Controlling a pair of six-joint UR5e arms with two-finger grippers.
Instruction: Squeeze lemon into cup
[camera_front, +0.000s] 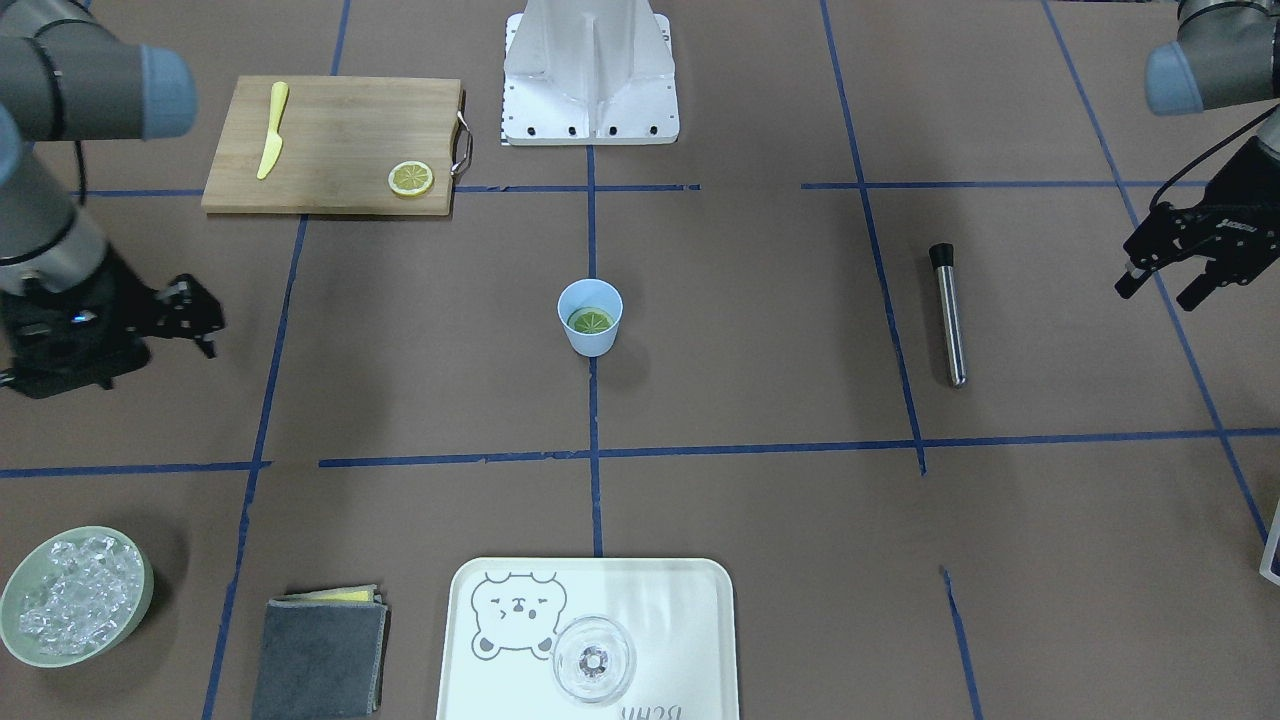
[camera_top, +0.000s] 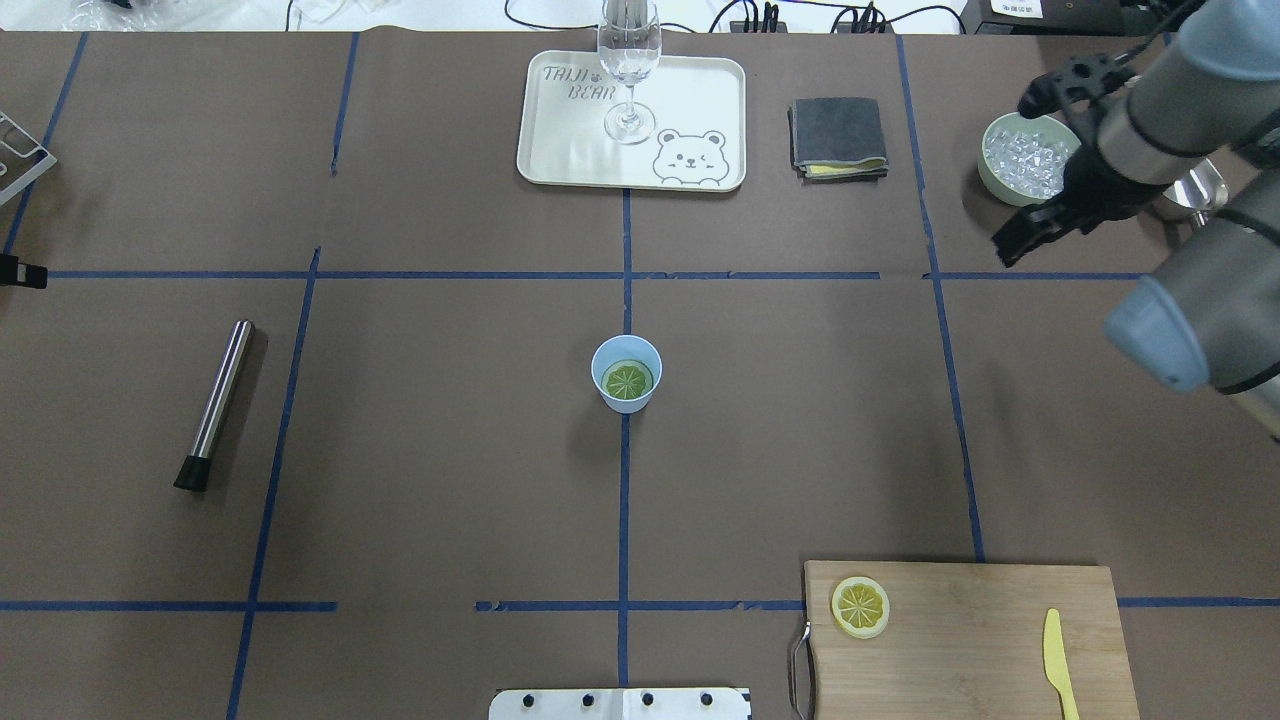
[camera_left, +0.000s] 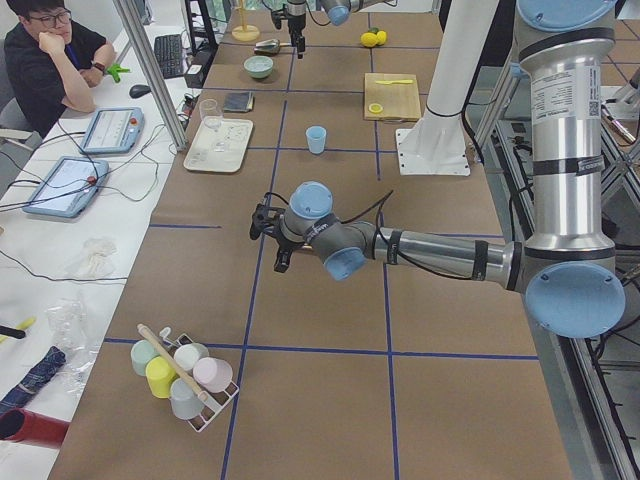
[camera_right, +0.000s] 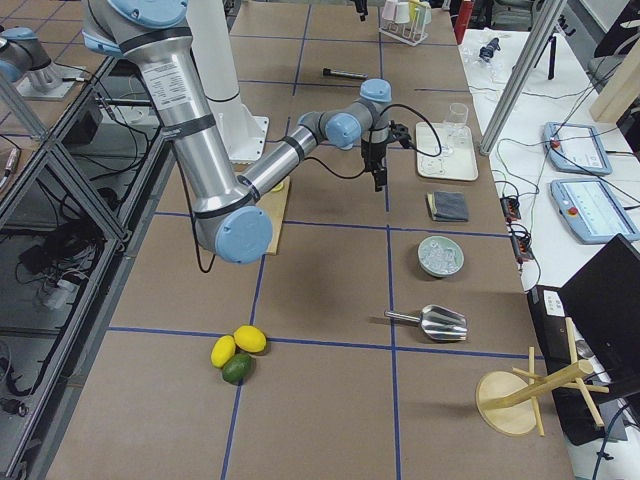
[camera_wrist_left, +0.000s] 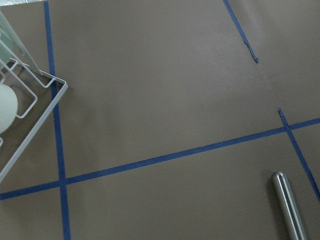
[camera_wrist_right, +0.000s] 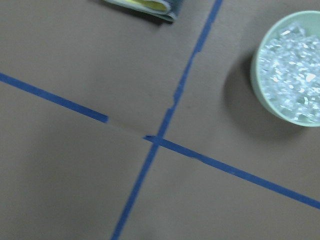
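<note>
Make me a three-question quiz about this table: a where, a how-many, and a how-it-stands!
1. Where is the dull greenish-yellow lemon slice?
A. on the grey cloth
B. in the small light-blue plastic cup
C. in the ice bowl

2. How many round citrus slices are out?
A. one
B. three
C. two

3. The clear stemmed glass is:
A. upright on the cream bear tray
B. lying down
C. upside down

Answers: B, it lies at the cup's bottom; C, one in the cup and a brighter yellow slice on the wooden cutting board; A, its foot rests on the tray.
</note>
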